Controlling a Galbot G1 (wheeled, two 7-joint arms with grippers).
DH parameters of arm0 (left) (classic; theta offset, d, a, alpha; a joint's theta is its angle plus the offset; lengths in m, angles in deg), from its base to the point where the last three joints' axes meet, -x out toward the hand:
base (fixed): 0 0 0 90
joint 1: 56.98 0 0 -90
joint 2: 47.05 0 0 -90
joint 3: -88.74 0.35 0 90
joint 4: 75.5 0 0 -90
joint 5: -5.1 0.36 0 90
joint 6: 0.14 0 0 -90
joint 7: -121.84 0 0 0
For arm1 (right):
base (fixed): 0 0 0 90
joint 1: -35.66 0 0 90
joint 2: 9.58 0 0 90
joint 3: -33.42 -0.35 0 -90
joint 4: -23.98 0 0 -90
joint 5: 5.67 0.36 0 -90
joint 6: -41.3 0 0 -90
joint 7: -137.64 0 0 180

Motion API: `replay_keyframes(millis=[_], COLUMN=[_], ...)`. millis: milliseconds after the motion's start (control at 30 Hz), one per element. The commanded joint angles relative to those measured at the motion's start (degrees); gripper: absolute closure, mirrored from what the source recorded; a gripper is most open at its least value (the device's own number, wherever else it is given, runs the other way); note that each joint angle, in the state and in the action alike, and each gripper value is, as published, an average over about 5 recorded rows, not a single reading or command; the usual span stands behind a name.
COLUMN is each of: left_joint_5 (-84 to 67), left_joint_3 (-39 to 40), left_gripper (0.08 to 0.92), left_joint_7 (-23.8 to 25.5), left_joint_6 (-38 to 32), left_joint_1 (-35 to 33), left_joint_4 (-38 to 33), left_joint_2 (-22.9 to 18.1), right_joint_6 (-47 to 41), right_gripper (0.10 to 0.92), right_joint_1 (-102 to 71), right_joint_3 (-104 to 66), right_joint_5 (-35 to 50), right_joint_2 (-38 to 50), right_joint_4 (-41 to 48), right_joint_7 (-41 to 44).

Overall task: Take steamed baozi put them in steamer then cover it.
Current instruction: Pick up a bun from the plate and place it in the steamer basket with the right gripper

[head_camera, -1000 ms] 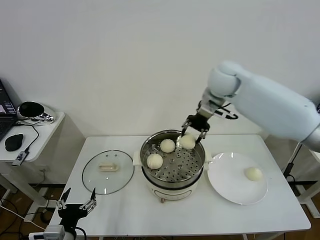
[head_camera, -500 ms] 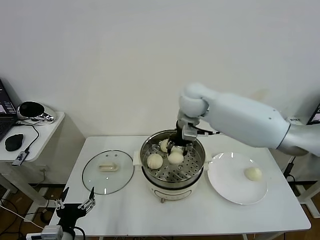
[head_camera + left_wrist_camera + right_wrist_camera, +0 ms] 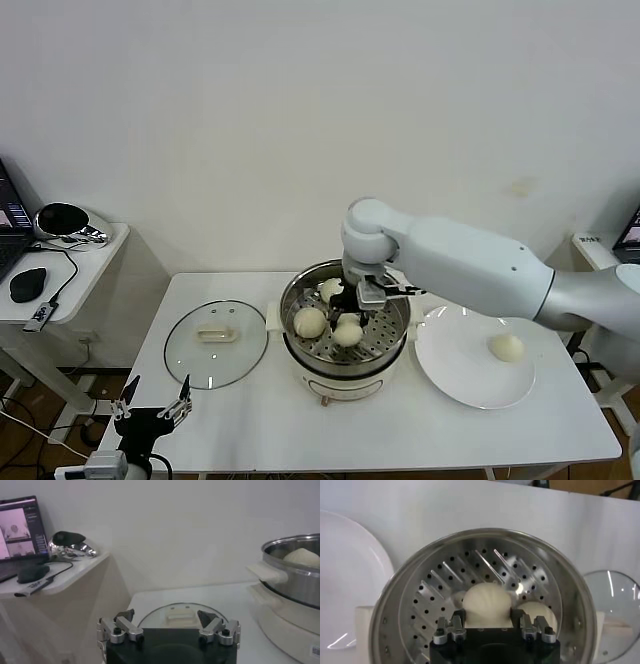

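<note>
The steel steamer (image 3: pixel 343 374) stands mid-table on its white base. My right gripper (image 3: pixel 349 316) is lowered into it, shut on a cream-white baozi (image 3: pixel 348 332) just above the perforated tray. In the right wrist view the gripper (image 3: pixel 487 616) clamps that baozi (image 3: pixel 487 599) from both sides. Two more baozi (image 3: pixel 310 321) (image 3: pixel 333 289) rest on the tray, and one (image 3: pixel 507 347) lies on the white plate (image 3: pixel 465 385). The glass cover (image 3: pixel 216 343) lies flat to the steamer's left. My left gripper (image 3: pixel 152 410) waits open off the table's front left corner, seen up close as (image 3: pixel 167 617).
A side table (image 3: pixel 60 275) at the far left carries a mouse, cables and a shiny object. A white wall runs behind the table. The steamer's side handle (image 3: pixel 267 572) juts toward the cover.
My right arm carried the baozi from over the steamer's far right rim leftward and down into the pot, near the tray. The left arm barely moved.
</note>
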Motion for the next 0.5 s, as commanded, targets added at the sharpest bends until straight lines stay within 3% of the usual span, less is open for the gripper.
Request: replay_keyframes(millis=[33, 400, 500], left_joint_5=[0.05, 0.08, 0.07], left_joint_3=[0.1, 0.32, 0.37], left_gripper=[0.177, 0.177, 0.177], left_joint_7=[0.01, 0.11, 0.09], left_joint_6=[-0.01, 0.04, 0.03], left_joint_1=[0.13, 0.64, 0.63], left_joint_4=[0.3, 0.93, 1.12], left_joint_2=[-0.02, -0.22, -0.24], right_joint_6=[0.29, -0.12, -0.64], right_gripper=[0.465, 0.465, 0.433], right_joint_1=[-1.5, -2.05, -1.9], right_joint_3=[0.31, 0.22, 0.41], right_joint_5=[-0.36, -0.38, -0.64], right_joint_2=[-0.18, -0.08, 0.08], right_joint_4=[-0.87, -0.81, -0.91], right_joint_7=[-0.49, -0.93, -1.63])
